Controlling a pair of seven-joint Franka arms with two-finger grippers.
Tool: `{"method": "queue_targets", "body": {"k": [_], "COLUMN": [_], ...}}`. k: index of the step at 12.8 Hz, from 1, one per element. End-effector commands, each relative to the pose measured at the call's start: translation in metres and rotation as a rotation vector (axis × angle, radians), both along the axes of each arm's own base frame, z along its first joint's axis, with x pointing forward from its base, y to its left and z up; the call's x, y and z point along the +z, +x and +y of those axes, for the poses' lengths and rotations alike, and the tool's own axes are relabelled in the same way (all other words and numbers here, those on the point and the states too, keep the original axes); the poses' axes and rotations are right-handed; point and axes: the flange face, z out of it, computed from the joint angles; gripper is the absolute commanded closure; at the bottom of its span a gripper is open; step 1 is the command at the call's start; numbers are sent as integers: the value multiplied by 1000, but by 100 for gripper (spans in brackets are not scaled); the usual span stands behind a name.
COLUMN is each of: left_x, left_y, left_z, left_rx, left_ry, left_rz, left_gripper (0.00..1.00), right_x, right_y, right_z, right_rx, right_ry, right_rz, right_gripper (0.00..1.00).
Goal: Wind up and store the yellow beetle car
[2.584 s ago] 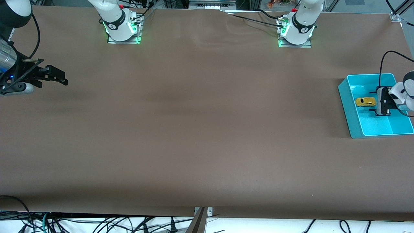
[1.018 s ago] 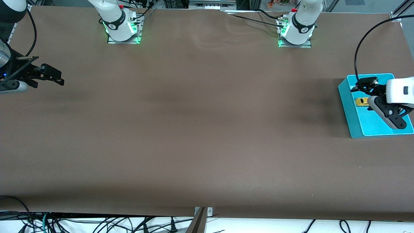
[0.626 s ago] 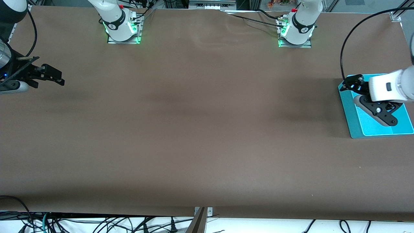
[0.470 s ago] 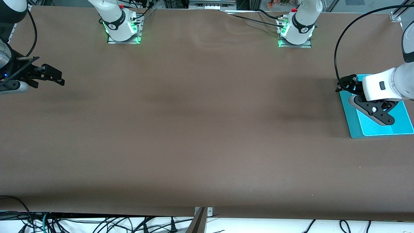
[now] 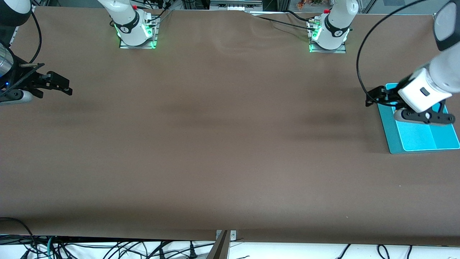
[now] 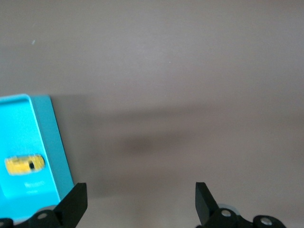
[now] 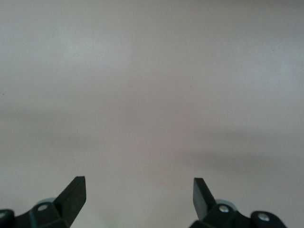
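The yellow beetle car [image 6: 24,165] lies inside the teal bin [image 6: 53,142], as the left wrist view shows. In the front view my left hand hides the car. The bin [image 5: 417,140] stands at the left arm's end of the table. My left gripper [image 5: 372,97] is open and empty, up in the air over the bin's edge that faces the right arm's end. In its own view the gripper [image 6: 141,195] has bare table between its fingers. My right gripper [image 5: 67,86] is open and empty, waiting over the right arm's end of the table; its wrist view [image 7: 139,189] shows only bare table.
The brown table [image 5: 222,136] carries nothing else. The two arm bases [image 5: 136,32] [image 5: 329,36] stand along its far edge. A black cable [image 5: 363,54] loops above the table beside my left hand.
My left gripper has let go of the car, risen out of the bin and swung toward the table's middle. Its hand now covers the car in the front view. The right arm has barely moved.
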Motion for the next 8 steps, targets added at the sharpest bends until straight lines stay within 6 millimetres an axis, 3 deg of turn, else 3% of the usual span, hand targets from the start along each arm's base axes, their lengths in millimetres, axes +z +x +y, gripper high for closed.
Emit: {"method": "queue_targets", "body": {"k": [1,3,8], "left_x": [2,6,9], "left_y": [-18,-40,-43], "left_z": [21,20,21], "left_rx": [112,109,-10], "left_ry": [1,2,-10], "left_rz": [-60,-88,-83], "left_gripper": [0,0,0], "right_x": [4,4,4], "right_y": [0,0,0], "right_z": [2,2,3], "right_rx": [1,1,1], "right_ry": [13,13,13], "right_rz": [4,3,6], "right_gripper": [0,0,0]}}
